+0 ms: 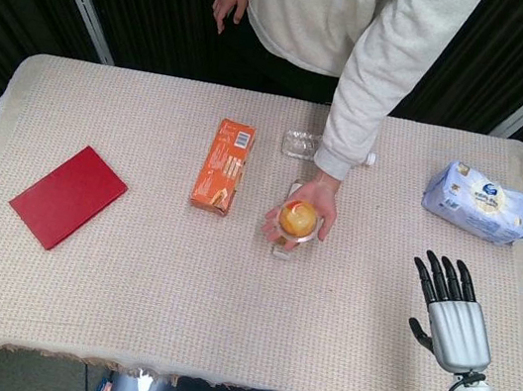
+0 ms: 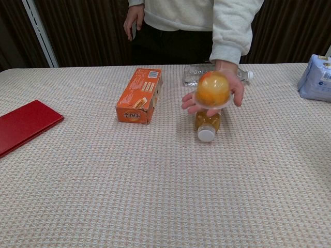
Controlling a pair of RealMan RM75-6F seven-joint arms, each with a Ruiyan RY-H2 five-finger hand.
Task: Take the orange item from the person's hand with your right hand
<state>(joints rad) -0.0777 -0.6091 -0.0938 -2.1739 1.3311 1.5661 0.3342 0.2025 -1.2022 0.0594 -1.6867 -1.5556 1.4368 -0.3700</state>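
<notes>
Book at table's left; box centre; cup in person's hand above lying bottle; packet far right; right hand before it.

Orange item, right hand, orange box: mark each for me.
orange item [image 2: 212, 89], chest view, middle of its domed top.
right hand [image 1: 456, 323], head view, back of the palm.
orange box [image 1: 223, 164], head view, centre of its top face.

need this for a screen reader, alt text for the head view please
A person across the table holds out an orange item in an open palm while the robot's right hand hovers open near the right edge, apart from it. On the table lie a red book, orange box and blue-white packet.
</notes>
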